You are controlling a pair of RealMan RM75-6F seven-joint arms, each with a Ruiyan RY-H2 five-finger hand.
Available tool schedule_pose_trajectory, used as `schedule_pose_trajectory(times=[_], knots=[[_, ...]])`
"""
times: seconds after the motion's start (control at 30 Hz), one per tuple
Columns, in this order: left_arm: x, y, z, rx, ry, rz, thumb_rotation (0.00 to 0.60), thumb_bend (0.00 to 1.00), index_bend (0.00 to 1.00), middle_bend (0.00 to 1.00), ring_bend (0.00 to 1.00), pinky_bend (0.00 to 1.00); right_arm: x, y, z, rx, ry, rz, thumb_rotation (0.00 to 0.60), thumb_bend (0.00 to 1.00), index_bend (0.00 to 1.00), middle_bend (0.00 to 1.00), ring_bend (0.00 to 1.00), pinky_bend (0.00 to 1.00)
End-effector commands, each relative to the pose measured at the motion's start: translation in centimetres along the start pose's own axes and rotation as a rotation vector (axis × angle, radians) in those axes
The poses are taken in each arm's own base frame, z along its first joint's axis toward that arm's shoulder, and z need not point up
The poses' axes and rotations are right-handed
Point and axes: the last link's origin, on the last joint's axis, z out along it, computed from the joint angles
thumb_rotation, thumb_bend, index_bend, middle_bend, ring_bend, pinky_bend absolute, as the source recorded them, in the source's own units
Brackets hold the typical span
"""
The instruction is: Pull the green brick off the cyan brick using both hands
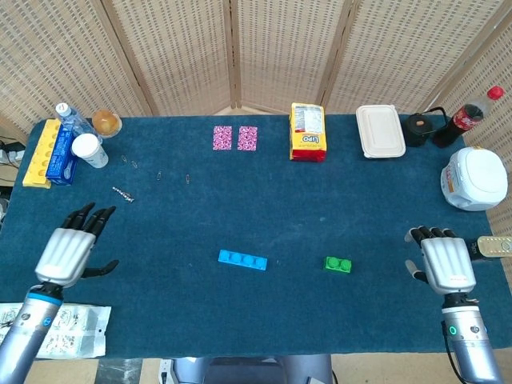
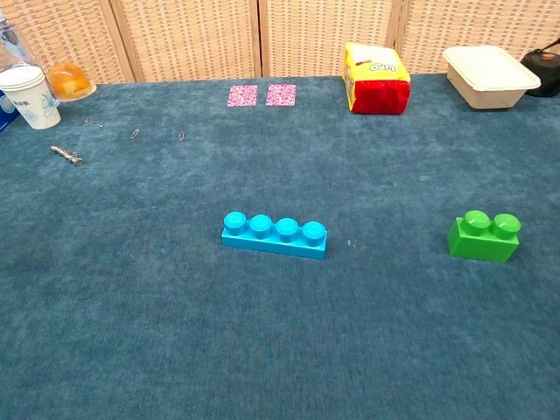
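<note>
Lidded white container (image 1: 380, 130) (contents hidden) beside yellow snack bag (image 1: 308, 132).

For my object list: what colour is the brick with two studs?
Green brick, seen best in the chest view.

Glossy plastic bricks (image 2: 275, 234), napped cloth (image 2: 175, 332)
</note>
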Motion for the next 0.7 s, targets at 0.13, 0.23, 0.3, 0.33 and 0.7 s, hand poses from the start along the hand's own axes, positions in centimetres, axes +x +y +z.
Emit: schedule_pose_trajectory(times=[0.13,0.23,0.3,0.33,0.7], knots=[[-0.6,-4.4,-5.2,0.098,0.055,-0.004,0.434,0.23,0.1,0.19,0.07,0.17,0.2,1.1,-2.2,-0.028,0.007,0.011,0.6,0.28,0.43,0.46,0.47,0.43],[-1.0,-5.2,-6.8,0.136,0.053,-0.012,0.436,0.23,0.1,0.19,0.07,0.16,0.3,1.5,-3.3,-0.042,0.004,0.003,0.6,0.28,0.44,0.47,0.47,0.43],[-1.2,-5.6,-7.7,0.163,0.048,-0.015,0.437,0.24,0.11,0.19,0.07,0.16,0.3,1.7,-3.9,-0.053,0.003,0.003,0.6,0.28,0.44,0.47,0.47,0.43],[-1.3,-5.8,-8.1,0.175,0.042,-0.017,0.437,0.24,0.11,0.19,0.07,0.16,0.4,1.7,-4.2,-0.059,0.001,0.003,0.6,0.28,0.44,0.47,0.47,0.43],[-1.2,-5.7,-8.3,0.182,0.042,-0.025,0.439,0.23,0.11,0.19,0.07,0.16,0.9,2.4,-5.4,-0.089,0.016,0.021,0.6,0.28,0.45,0.47,0.48,0.44]])
